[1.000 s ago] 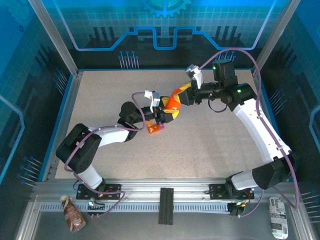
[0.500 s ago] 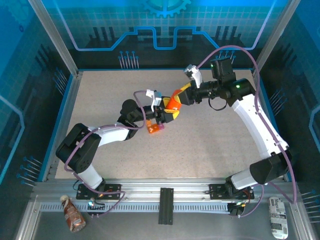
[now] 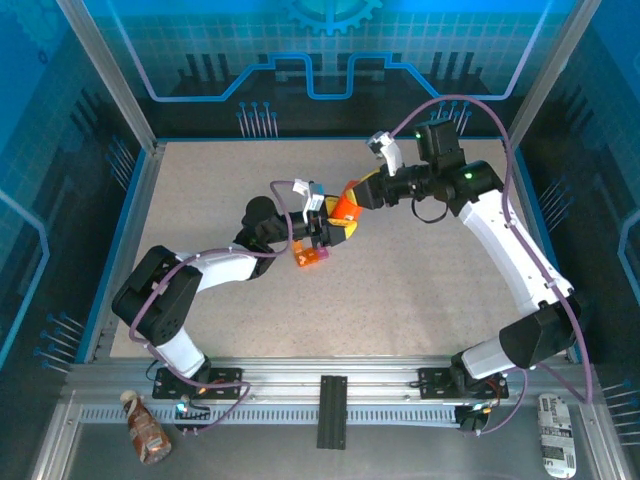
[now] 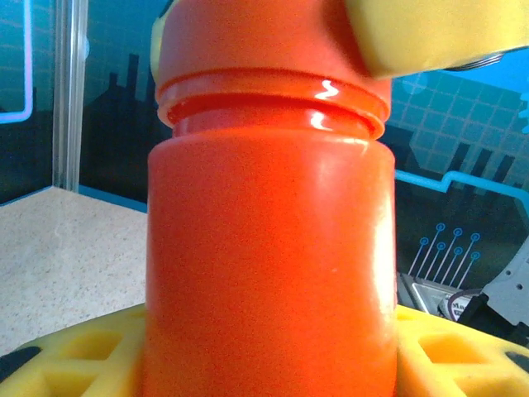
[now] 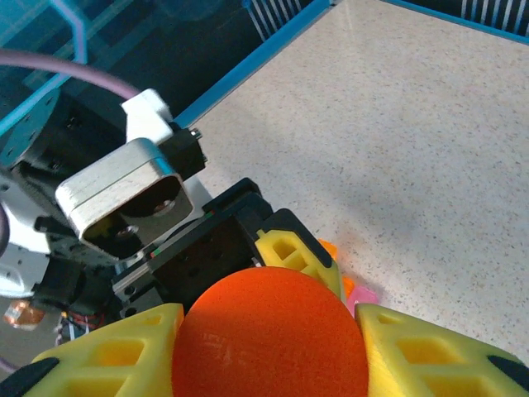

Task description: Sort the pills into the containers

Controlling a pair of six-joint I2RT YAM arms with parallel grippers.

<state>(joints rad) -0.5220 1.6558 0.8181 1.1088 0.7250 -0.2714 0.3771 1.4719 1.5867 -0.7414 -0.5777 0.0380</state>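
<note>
Top external: table, speckled beige, inside a blue-walled enclosure, with both arms meeting near its centre. Left gripper: reaches in from the left, its yellow fingers closed on the lower body of the bottle, which is orange. Right gripper: comes in from the far right and is clamped on the upper end of the same bottle. Pill box: small, flat, translucent orange with a pink end turned to the right. It lies on the table just nearer than the left gripper and the bottle, under the left wrist; whether it touches them cannot be told. Left wrist: the bottle body stands upright between the yellow fingers at the bottom edge. A ridged collar sits below the cap, and one yellow finger of the right gripper presses the cap's upper right. Right wrist: the domed orange cap sits between two yellow fingers. The left gripper's black body and its camera housing lie beyond it, and a sliver of the pill box, orange and pink, peeks out beside them on the table.
</note>
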